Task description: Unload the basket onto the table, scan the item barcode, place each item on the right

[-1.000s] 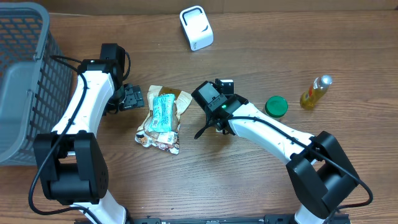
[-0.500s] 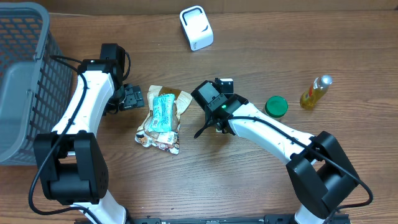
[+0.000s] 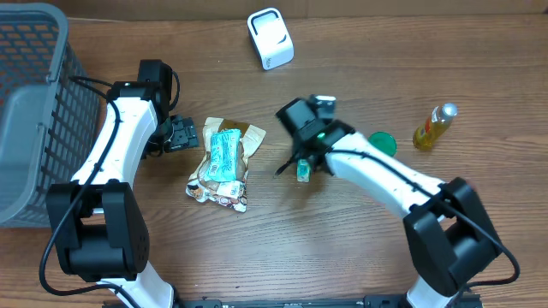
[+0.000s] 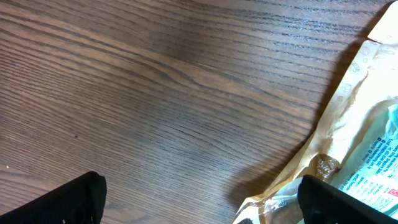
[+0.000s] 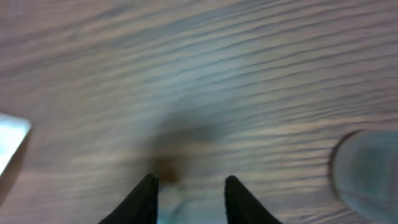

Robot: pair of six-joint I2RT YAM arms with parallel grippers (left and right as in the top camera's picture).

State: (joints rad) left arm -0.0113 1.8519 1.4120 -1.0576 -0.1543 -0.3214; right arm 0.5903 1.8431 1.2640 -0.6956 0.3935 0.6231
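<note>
From above, the left gripper (image 3: pixel 187 135) is seen spread wide just beside the snack packets (image 3: pixel 221 164), with nothing held. The right gripper (image 3: pixel 295 168) is seen over the table (image 3: pixel 342 257), a small teal item (image 3: pixel 303 172) at its tips. In the left wrist view, the packets are shown close to one of the widely parted fingers (image 4: pixel 78 199). In the right wrist view, everything is blurred, and whether anything is gripped cannot be told.

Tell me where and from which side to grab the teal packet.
Come down from above and pinch the teal packet across its narrow width, near the middle. It lies flat on the brown wrappers, so its two long edges are likely the best purchase.
</note>
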